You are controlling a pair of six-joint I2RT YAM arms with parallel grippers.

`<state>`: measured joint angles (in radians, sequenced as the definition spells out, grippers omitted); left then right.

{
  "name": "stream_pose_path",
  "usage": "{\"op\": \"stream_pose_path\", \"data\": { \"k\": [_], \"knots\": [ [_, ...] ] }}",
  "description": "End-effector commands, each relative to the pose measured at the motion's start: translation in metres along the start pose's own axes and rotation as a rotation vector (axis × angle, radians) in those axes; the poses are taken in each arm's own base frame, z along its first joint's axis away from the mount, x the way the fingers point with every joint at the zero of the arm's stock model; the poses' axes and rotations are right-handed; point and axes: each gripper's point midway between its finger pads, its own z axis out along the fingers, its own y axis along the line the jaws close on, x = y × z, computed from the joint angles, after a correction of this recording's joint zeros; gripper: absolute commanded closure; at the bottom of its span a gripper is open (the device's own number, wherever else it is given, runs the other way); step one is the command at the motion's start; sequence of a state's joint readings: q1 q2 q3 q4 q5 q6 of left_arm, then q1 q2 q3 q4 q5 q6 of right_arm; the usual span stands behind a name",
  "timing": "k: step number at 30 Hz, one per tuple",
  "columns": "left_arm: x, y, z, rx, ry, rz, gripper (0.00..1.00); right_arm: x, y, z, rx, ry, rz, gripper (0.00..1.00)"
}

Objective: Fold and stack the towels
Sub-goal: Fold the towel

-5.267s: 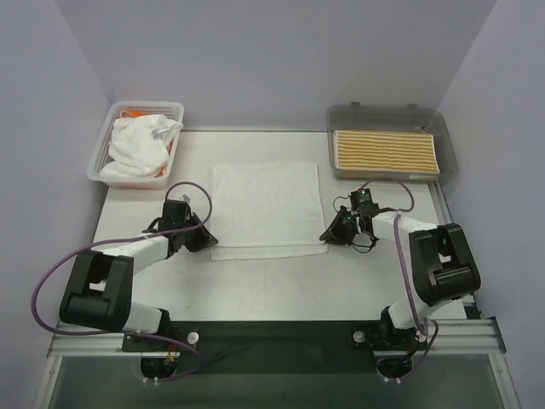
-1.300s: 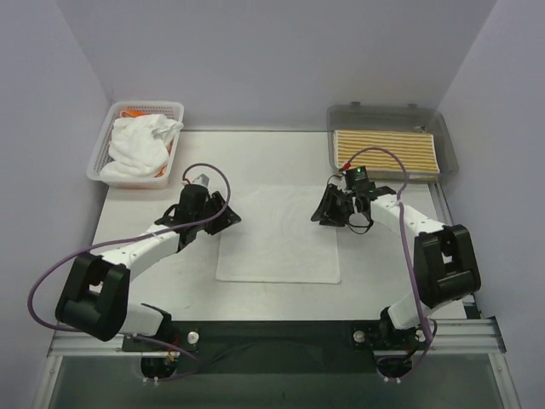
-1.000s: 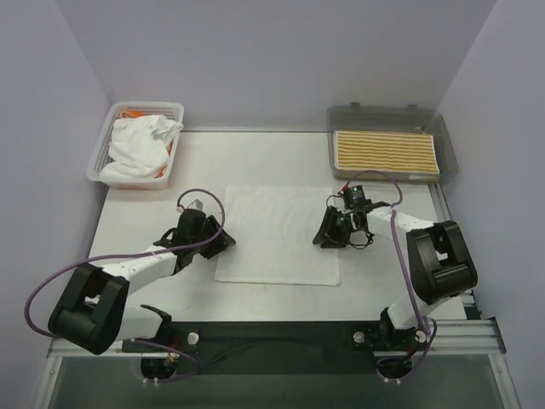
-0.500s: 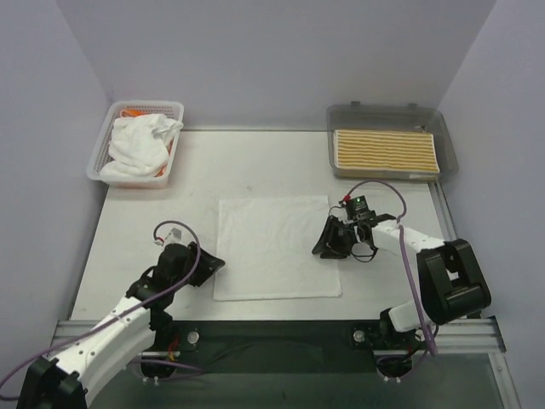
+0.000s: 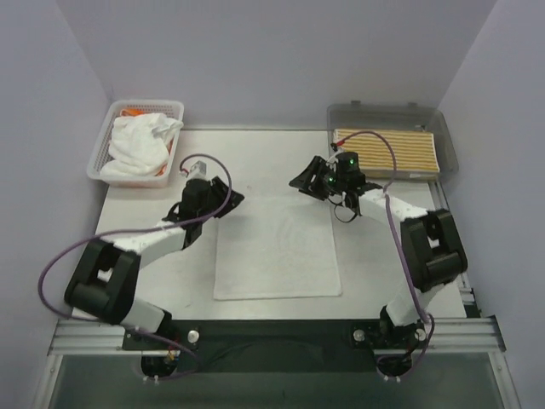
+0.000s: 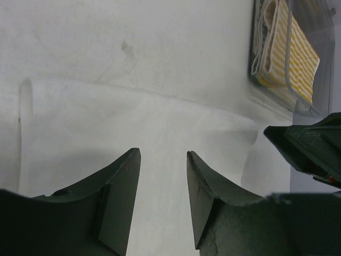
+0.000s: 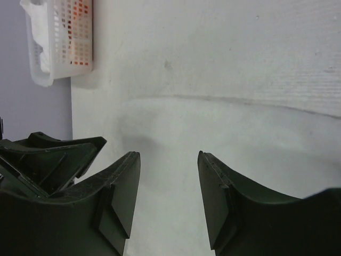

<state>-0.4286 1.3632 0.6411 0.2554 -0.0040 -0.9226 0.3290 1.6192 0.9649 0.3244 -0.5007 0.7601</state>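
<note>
A white towel (image 5: 277, 251) lies flat in the middle of the table. My left gripper (image 5: 230, 198) hovers over its far left corner, open, with nothing between the fingers (image 6: 162, 154). At the far right corner my right gripper (image 5: 301, 181) is also open and empty (image 7: 168, 154). Both wrist views show only white cloth (image 6: 133, 122) (image 7: 250, 138) under the jaws. A yellow-and-white striped towel (image 5: 387, 152) lies folded in the grey tray (image 5: 387, 113). Crumpled white towels (image 5: 136, 145) fill the basket (image 5: 146, 105), with a bit of orange cloth (image 5: 132, 112) at its back.
The basket stands at the far left corner of the table and the tray at the far right. Each wrist view catches the other gripper facing it: the right one (image 6: 311, 144) and the left one (image 7: 48, 154). Purple walls close in on three sides.
The left arm swung from the near left side up to the towel's far left corner. The right gripper moved from the towel's right edge to its far right corner and opened wider.
</note>
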Motion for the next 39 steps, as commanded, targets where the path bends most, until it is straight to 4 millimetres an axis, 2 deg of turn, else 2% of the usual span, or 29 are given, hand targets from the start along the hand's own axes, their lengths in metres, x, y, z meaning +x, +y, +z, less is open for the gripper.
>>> {"op": "stream_pose_path", "data": {
  "k": [1,3,4,6,10,12,13,15,16,18,22,29,35,39],
  "knots": [
    [-0.038,-0.034,0.039,0.169,-0.072,0.050,0.50,-0.031,0.010,0.033,-0.080,-0.096,0.007,0.52],
    [-0.054,-0.039,0.054,0.198,-0.096,0.042,0.51,-0.031,-0.002,0.052,-0.063,-0.095,0.007,0.52],
    [-0.049,-0.029,0.067,0.182,-0.071,0.036,0.52,-0.038,-0.002,0.057,-0.066,-0.109,0.004,0.52],
    [-0.055,-0.023,0.077,0.186,-0.081,0.030,0.53,-0.039,-0.014,0.072,-0.054,-0.118,0.009,0.52],
    [-0.033,0.010,0.095,0.136,-0.037,-0.004,0.54,-0.035,-0.031,0.090,-0.036,-0.136,0.025,0.52],
    [-0.027,0.019,0.096,0.132,-0.039,-0.014,0.55,-0.027,-0.044,0.094,-0.022,-0.132,0.036,0.52],
    [-0.017,0.035,0.096,0.098,-0.030,-0.035,0.55,-0.024,-0.049,0.094,-0.013,-0.132,0.037,0.52],
    [-0.017,0.044,0.095,0.090,-0.046,-0.066,0.55,-0.013,-0.064,0.092,0.008,-0.131,0.039,0.52],
    [-0.010,0.057,0.093,0.064,-0.039,-0.077,0.56,-0.013,-0.071,0.089,0.016,-0.142,0.045,0.52],
    [-0.010,0.063,0.091,0.061,-0.060,-0.080,0.58,-0.007,-0.086,0.084,0.031,-0.154,0.069,0.52],
    [-0.005,0.082,0.088,0.017,-0.066,-0.085,0.60,-0.008,-0.111,0.075,0.047,-0.188,0.125,0.52],
    [-0.003,0.096,0.084,-0.014,-0.072,-0.098,0.63,-0.017,-0.132,0.058,0.086,-0.245,0.132,0.51],
    [-0.004,0.103,0.076,-0.027,-0.077,-0.107,0.63,-0.010,-0.152,0.046,0.130,-0.287,0.171,0.51],
    [-0.003,0.102,0.073,-0.022,-0.072,-0.098,0.63,-0.008,-0.154,0.040,0.124,-0.317,0.196,0.51]
  ]
}}
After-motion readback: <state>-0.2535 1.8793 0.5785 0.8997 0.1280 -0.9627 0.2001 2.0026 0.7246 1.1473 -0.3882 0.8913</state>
